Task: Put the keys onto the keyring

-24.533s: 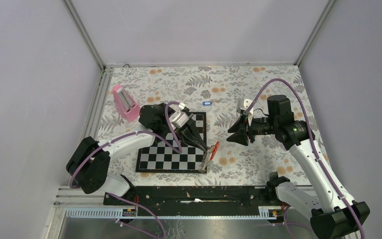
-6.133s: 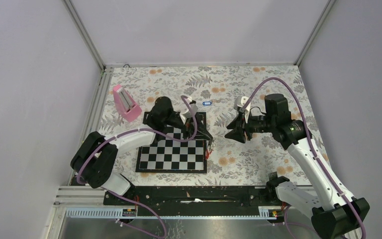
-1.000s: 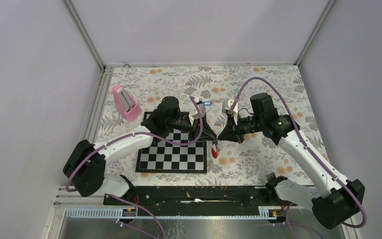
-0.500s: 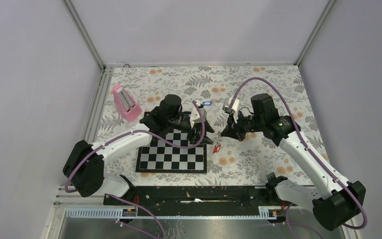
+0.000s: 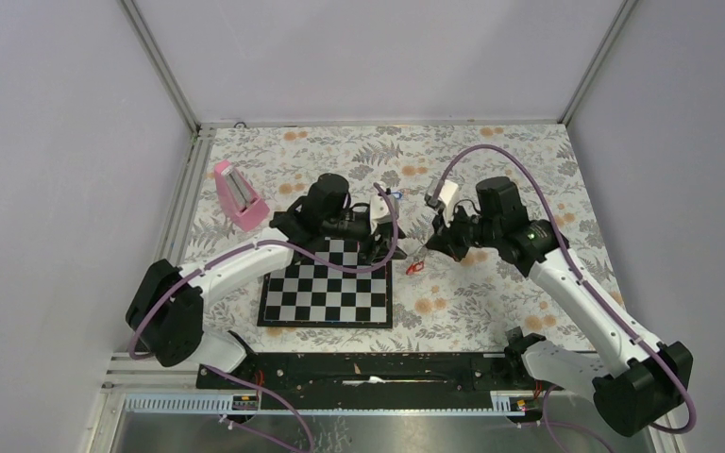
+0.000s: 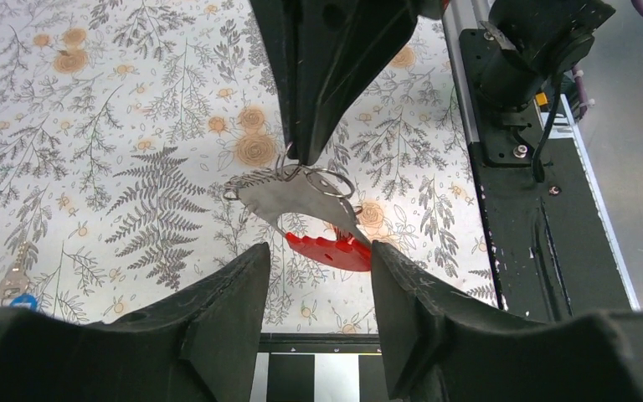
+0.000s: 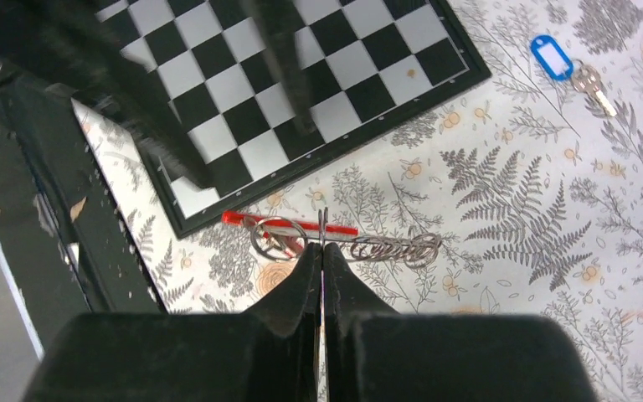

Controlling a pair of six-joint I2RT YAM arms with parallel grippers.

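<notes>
The keyring (image 7: 278, 237) hangs from my right gripper (image 7: 321, 249), which is shut on one of its thin rings, with the red-and-white fob (image 7: 343, 228) below and a row of small rings (image 7: 395, 247) beside it. From the left wrist, the fob (image 6: 328, 249) dangles just past my open left gripper (image 6: 318, 255), whose jaws touch nothing. From above, the keyring (image 5: 415, 267) hangs between the left gripper (image 5: 384, 247) and the right gripper (image 5: 428, 249). A blue-tagged key (image 7: 554, 57) lies on the floral cloth beyond the board, also low left in the left wrist view as a blue tag (image 6: 22, 300).
A chessboard (image 5: 326, 293) lies under and in front of the left gripper. A pink wedge block (image 5: 238, 195) stands at the back left. A black rail (image 5: 359, 368) runs along the near edge. Metal frame rails border the floral cloth.
My left gripper has opened, let go of the keyring and drawn back toward the far side. The right gripper, now shut on the ring, has carried the keyring a little farther back.
</notes>
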